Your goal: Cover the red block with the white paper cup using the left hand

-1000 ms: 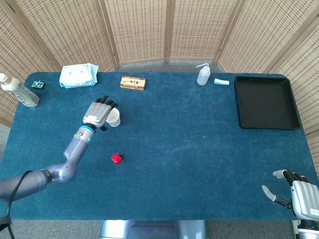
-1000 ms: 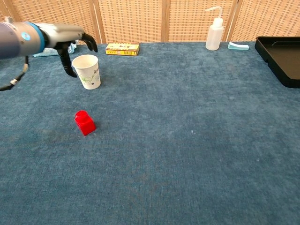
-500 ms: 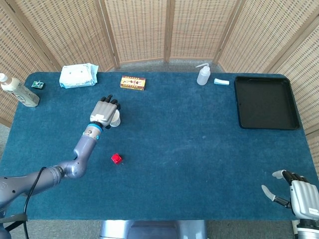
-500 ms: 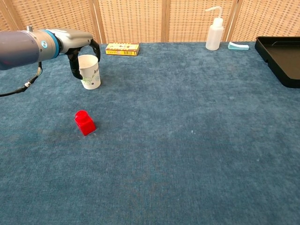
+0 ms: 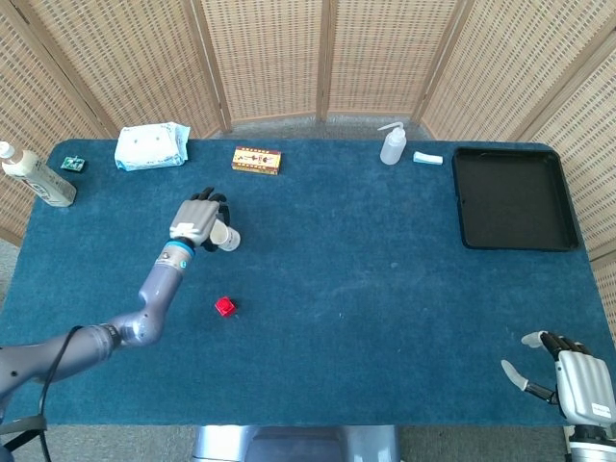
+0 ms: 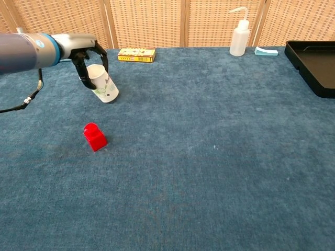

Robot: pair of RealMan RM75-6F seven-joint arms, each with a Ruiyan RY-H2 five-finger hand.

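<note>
Your left robot hand pinches the rim of the tilted paper cup near the counter's far left, the red block apart nearer you; it's light and crushable, so grip gently around its wall.

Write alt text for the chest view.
The left hand grips a tilted white paper cup at its rim on a blue table. A red block sits apart, nearer the camera.
</note>
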